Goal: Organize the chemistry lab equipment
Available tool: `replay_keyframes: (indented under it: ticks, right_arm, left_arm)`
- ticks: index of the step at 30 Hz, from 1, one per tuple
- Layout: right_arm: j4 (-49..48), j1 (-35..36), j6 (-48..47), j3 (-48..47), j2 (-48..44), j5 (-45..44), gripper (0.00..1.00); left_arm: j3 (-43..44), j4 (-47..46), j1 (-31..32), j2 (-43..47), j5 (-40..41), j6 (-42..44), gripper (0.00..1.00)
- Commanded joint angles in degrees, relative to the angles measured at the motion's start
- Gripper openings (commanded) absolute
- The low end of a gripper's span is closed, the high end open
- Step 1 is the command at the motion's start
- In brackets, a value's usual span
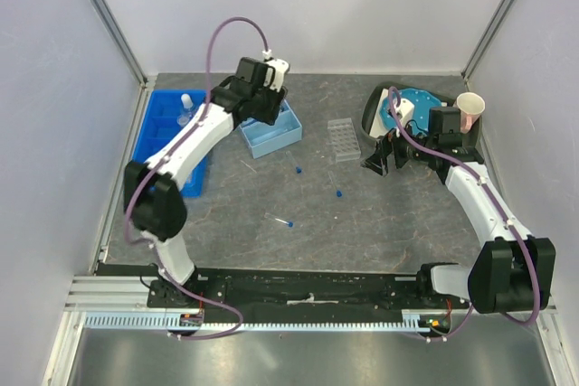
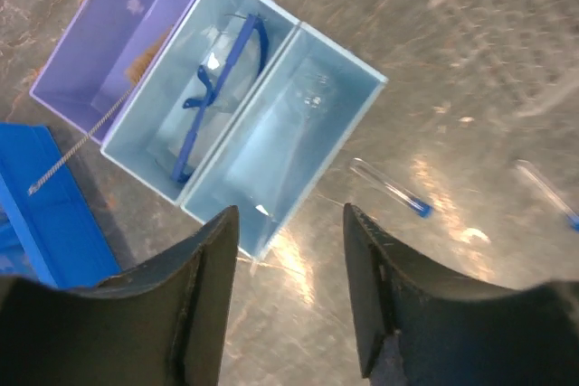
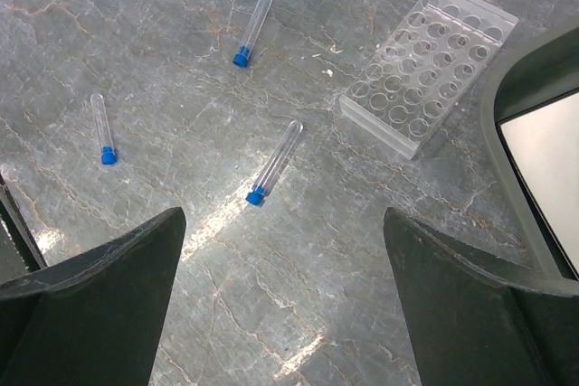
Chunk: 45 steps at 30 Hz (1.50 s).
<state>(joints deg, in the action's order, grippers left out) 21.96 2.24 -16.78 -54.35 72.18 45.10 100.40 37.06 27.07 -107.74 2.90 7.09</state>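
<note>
Blue-capped clear tubes (image 3: 274, 163), grey marbled table (image 3: 271, 314)

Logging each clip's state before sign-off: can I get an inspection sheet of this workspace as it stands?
Surface: grey marbled table, glare in patches.
Job's things: safety glasses and a clear dropper pipette in adjoining compartments of the light blue bin; three blue-capped tubes loose on the table near the empty tube rack.
Clutter: mug, blue disc.
Grippers: left gripper open above the bin's near corner; right gripper open beside the tube rack.
Cables: a purple cable loops along each arm.
Surroundings: plain enclosure walls.
</note>
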Motion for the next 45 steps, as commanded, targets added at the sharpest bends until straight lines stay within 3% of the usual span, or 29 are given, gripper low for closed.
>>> replay_keyframes:
  ticks: [1, 5, 9, 16, 25, 33, 40, 45]
  right_arm:
    - [0.0, -0.5, -2.3, 0.6, 0.7, 1.8, 0.98]
    - [1.9, -0.6, -5.2, 0.3, 1.3, 3.0, 0.98]
    - [2.7, -0.9, -8.4, 0.8, 1.1, 4.5, 0.98]
    - [3.4, 0.3, -13.8, 3.5, 0.3, 13.2, 0.98]
    - [5.0, 14.0, -8.8, -2.9, 8.6, -3.8, 0.98]
    - [-1.6, 25.3, 7.3, -4.5, 15.4, -31.7, 0.98]
    - [-7.5, 29.3, 13.7, -3.3, 20.1, -39.1, 0.97]
    - [-6.5, 29.3, 14.9, -5.9, 25.5, -39.1, 0.75]
  left_arm:
    - [-14.2, -16.1, -0.1, 16.4, -5.5, -11.7, 0.61]
    - [-34.3, -27.6, -0.7, 30.5, -8.6, -16.5, 0.82]
    - [-44.8, -29.8, -2.5, 42.6, -15.3, -17.4, 0.84]
    - [-58.4, -25.5, -2.6, 57.4, -11.7, -15.2, 0.84]
    - [-60.3, -17.0, -2.6, 67.8, -5.8, -13.2, 0.84]
    - [-62.1, -17.5, -2.5, 76.4, 1.1, -13.6, 0.85]
    - [-62.3, -17.5, -2.5, 77.9, 2.5, -13.2, 0.85]
    - [-62.4, -17.5, -2.5, 78.2, 2.4, -13.3, 0.85]
